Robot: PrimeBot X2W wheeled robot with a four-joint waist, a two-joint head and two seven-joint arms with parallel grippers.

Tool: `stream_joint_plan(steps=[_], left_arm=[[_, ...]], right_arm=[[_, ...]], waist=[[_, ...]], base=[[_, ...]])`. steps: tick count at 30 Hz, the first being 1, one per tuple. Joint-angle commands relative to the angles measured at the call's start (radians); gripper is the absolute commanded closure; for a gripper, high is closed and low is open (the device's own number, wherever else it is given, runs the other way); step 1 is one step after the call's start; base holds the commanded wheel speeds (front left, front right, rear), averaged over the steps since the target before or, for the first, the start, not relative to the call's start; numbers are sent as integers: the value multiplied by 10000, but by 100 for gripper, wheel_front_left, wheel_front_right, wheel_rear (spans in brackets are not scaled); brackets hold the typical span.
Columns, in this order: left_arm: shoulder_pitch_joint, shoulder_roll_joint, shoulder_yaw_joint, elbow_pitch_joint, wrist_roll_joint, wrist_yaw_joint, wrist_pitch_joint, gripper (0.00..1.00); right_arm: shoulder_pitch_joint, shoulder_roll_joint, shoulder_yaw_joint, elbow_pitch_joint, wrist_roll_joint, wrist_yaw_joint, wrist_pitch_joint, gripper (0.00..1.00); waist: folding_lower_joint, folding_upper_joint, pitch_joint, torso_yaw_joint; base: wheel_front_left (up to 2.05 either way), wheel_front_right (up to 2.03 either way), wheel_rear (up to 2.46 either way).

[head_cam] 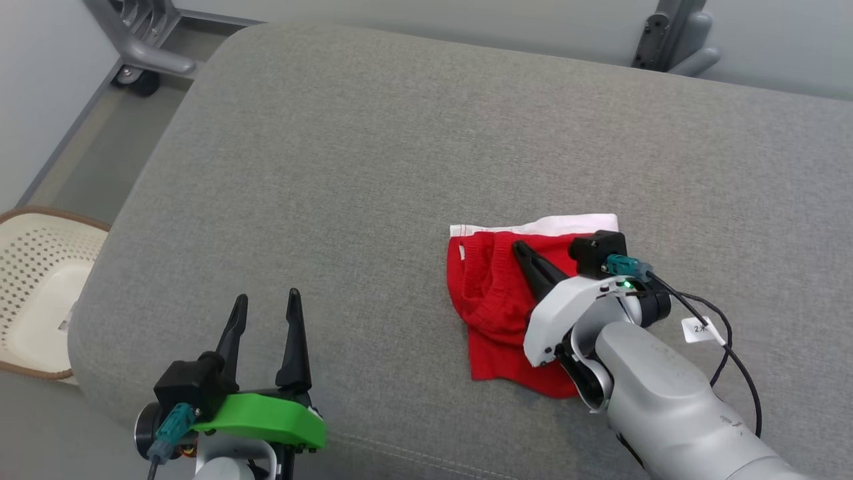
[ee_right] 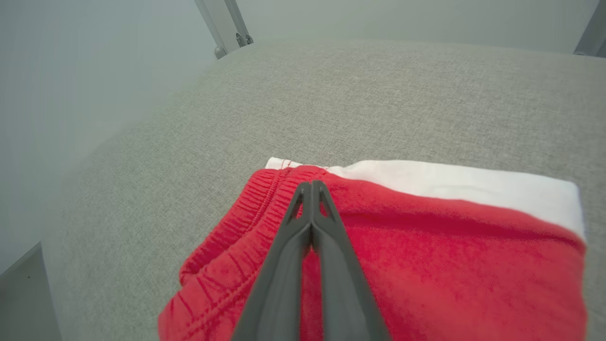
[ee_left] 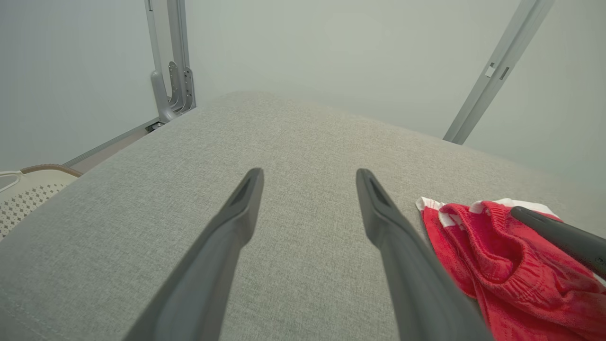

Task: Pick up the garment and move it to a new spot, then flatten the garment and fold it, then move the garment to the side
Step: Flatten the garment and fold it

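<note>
Garment: the red garment (head_cam: 496, 300), with a white band on its far side, lies folded on the cushion (head_cam: 333, 167), right of the middle and near the front edge.
Right tool: the right tool (head_cam: 518, 245) has its fingers pressed together and holds nothing. It lies over the red cloth, tips near the elastic waist. Whether it touches, I cannot tell.
Left tool: the left tool (head_cam: 266, 297) stands wide and holds nothing, near the front edge, well apart from the garment.
Free room: bare cushion left of the garment and behind it, up to the rounded edges.
Basket: a pale basket (head_cam: 66, 215) with holed walls stands on the floor (head_cam: 86, 153) beside the left edge.
Room: the grey legs of a frame (head_cam: 143, 40), one on a wheel (head_cam: 140, 81), stand behind the cushion by a pale wall (head_cam: 40, 80).
</note>
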Motion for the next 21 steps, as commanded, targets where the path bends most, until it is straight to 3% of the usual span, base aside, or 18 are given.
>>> stream_joint_plan(steps=[1,4,5,6,11,21], left_arm=[[-130,39,10,-15,69,-44,-57,0],[-155,54,-4,-62,109,-66,-65,0],[-168,56,-12,-77,114,-66,-65,0],[-175,67,-22,-84,136,-70,-67,0],[-215,111,-28,-117,180,-65,-71,0],[-105,282,94,-76,343,101,-70,0]], right_arm=[[74,-42,-159,-192,-146,-2,-31,93],[283,-38,-544,-633,-351,-2,-30,45],[333,-38,-679,-786,-450,-2,-30,14],[381,-39,-827,-935,-548,-2,-30,0],[673,-38,-1494,-1555,-1024,-2,-30,0],[1878,-36,-3777,-3393,-2900,-2,-30,0]], waist=[[0,116,-113,-379],[0,116,-201,-736],[0,116,-230,-856],[0,116,-259,-980],[0,116,-384,-1509],[0,116,-710,-2680]], base=[[0,0,0],[0,0,0],[0,0,0],[0,0,0],[0,0,0],[0,0,0]])
